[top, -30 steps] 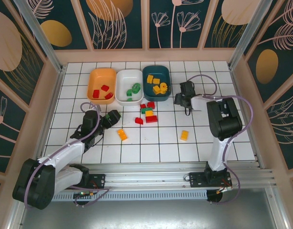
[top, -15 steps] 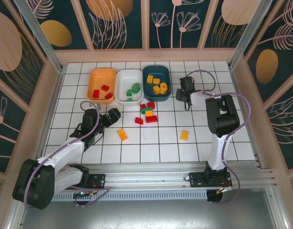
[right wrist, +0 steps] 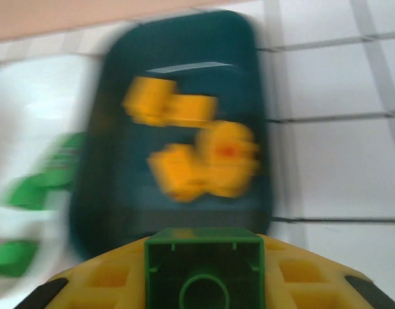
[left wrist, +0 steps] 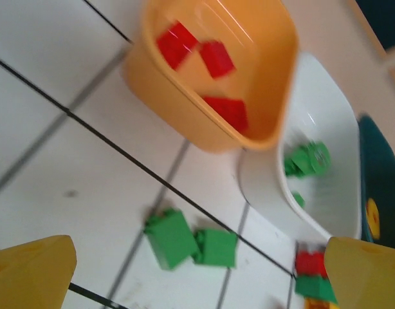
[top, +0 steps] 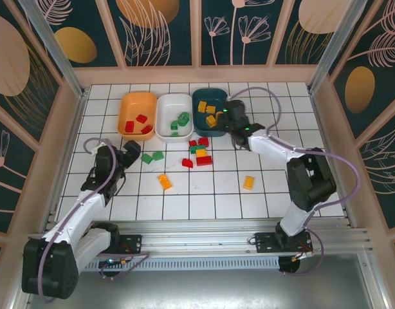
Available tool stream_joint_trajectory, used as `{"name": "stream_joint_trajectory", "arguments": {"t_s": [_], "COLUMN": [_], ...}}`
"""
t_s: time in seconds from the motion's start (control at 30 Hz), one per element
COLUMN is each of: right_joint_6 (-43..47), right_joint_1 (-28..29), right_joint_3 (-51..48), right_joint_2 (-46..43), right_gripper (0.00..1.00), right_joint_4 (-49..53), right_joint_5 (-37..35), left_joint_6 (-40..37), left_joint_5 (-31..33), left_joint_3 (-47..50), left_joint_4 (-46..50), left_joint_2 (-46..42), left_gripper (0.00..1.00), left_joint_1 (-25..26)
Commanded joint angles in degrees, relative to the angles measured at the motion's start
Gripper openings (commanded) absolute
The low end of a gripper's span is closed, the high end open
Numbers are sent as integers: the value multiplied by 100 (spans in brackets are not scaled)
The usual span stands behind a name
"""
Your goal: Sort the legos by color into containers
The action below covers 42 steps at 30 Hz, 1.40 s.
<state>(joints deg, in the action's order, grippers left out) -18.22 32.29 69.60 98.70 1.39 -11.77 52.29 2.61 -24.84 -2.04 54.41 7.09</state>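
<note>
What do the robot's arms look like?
The left arm and right arm both have white tubes between chunky black joints. A thin purple cable loops along each one. The fingers are bright yellow plastic.

Three trays stand in a row at the far part of the table (top: 275, 193): the middle tray (top: 168, 106), with the left tray (top: 138, 103) and the right tray (top: 217, 96) close against its sides. Sorted bricks (top: 179, 121) lie in the middle tray, and others in both neighbours.

Just in front of the middle tray, slightly left, lies a pair of bricks (top: 152, 156), touching. In front and to its right sits a cluster of bricks (top: 199, 152). Farther in front lies a single brick (top: 165, 181), and well right of that an outlying brick (top: 249, 182).

At the right tray's outer rim, the right gripper (top: 224, 116) has a gripped brick (right wrist: 204, 257) between its fingers.
</note>
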Motion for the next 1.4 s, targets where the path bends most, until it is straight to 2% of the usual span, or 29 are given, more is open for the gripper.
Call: {"name": "stream_joint_trajectory", "arguments": {"t_s": [0.0,0.1,0.33,0.43,0.6,0.83,1.07,1.2,1.27,1.37], "right_joint_6": [-225,-45,98,190,253,292,138,-15,-114,-207], "right_joint_1": [450,826,987,1005,1020,1075,1091,1013,941,854], "right_joint_3": [685,1634,3714,4144,4137,3594,1295,98,-312,-816], "right_joint_2": [781,1595,3241,3510,3328,2692,967,200,-64,-350], "right_gripper": [25,25,28,36,47,50,51,50,50,50], "right_joint_4": [-48,-19,784,1028,1015,805,-28,-225,-200,-257], "right_joint_5": [143,133,426,466,408,55,-399,-666,-715,-783], "left_joint_6": [446,478,537,541,430,279,459,933,1010,1075], "left_joint_5": [-480,-734,-996,-1258,-1447,-1805,-1806,-1415,-923,-447], "left_joint_3": [132,40,-57,5,-69,-187,-219,-499,-1055,-1909], "left_joint_4": [258,360,698,526,317,87,-50,166,808,1689], "left_joint_2": [-46,66,226,253,384,633,1066,1463,1803,2351], "left_gripper": [98,99,98,98,98,96,82,74,67,63], "left_joint_1": [-475,-560,-569,-569,-569,-569,-503,-109,76,244]}}
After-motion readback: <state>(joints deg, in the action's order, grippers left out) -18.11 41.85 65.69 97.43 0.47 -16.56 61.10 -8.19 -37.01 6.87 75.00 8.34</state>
